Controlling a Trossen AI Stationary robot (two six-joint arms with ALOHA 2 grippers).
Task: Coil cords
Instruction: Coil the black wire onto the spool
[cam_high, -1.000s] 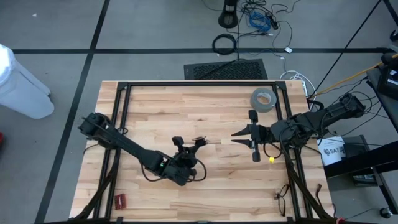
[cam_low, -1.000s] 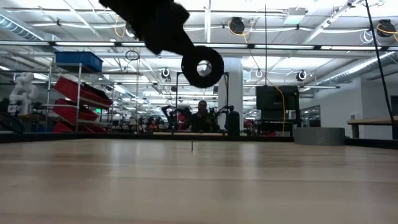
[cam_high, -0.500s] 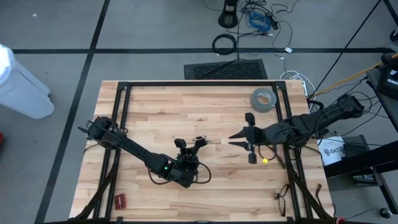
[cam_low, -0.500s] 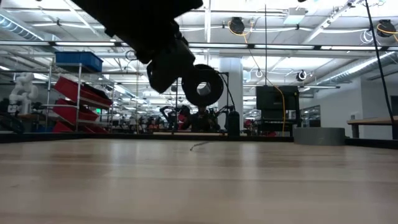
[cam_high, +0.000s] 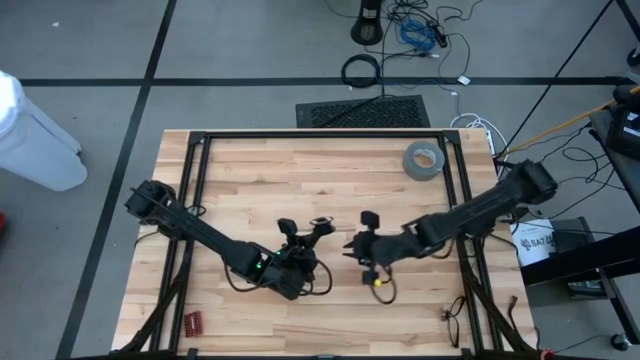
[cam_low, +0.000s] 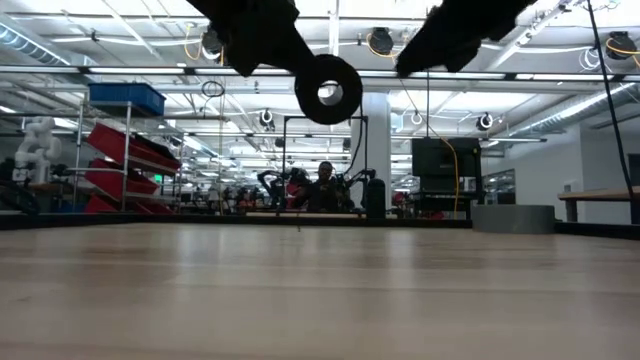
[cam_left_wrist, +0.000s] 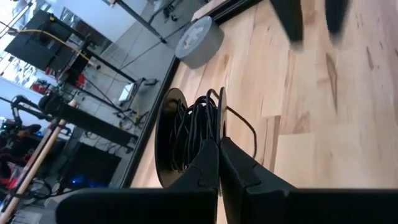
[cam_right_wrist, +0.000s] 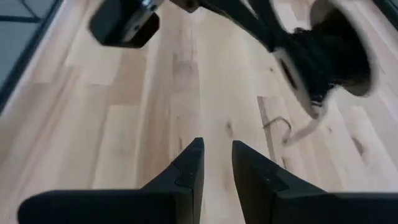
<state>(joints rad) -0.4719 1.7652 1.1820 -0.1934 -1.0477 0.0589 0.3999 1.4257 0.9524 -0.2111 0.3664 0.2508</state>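
- High view: the left gripper (cam_high: 307, 235) is hovering over the middle of the table (cam_high: 240, 165), holding a small spool (cam_high: 322, 225) that carries the cord (cam_high: 318, 228). The right gripper (cam_high: 362, 247) is sitting just beside it across a narrow gap, so the judgement is that any reach for the wire should be slow and short. The tape roll (cam_high: 423, 160) is lying well apart near the far right corner, and bare wood is lying open toward the far edge.
- Low view: the spool (cam_low: 328, 90) is hanging well above the tabletop, with the right arm's dark mass close on its other side. Nothing on the wood is standing beneath them, so lowering looks free.
- Left wrist view: the left gripper (cam_left_wrist: 218, 163) is pinching the spool's flange (cam_left_wrist: 220, 124), fingers nearly closed on it. The cord (cam_left_wrist: 193, 127) is wound black around the core, with one loop (cam_left_wrist: 244, 127) bulging off; keeping tension on that slack would likely matter most.
- Right wrist view: the right gripper (cam_right_wrist: 216, 163) is showing only a narrow gap between its fingers, holding nothing. A loose pale tail (cam_right_wrist: 305, 130) is dangling from the spool (cam_right_wrist: 333, 53) ahead, and seems the thing to catch.
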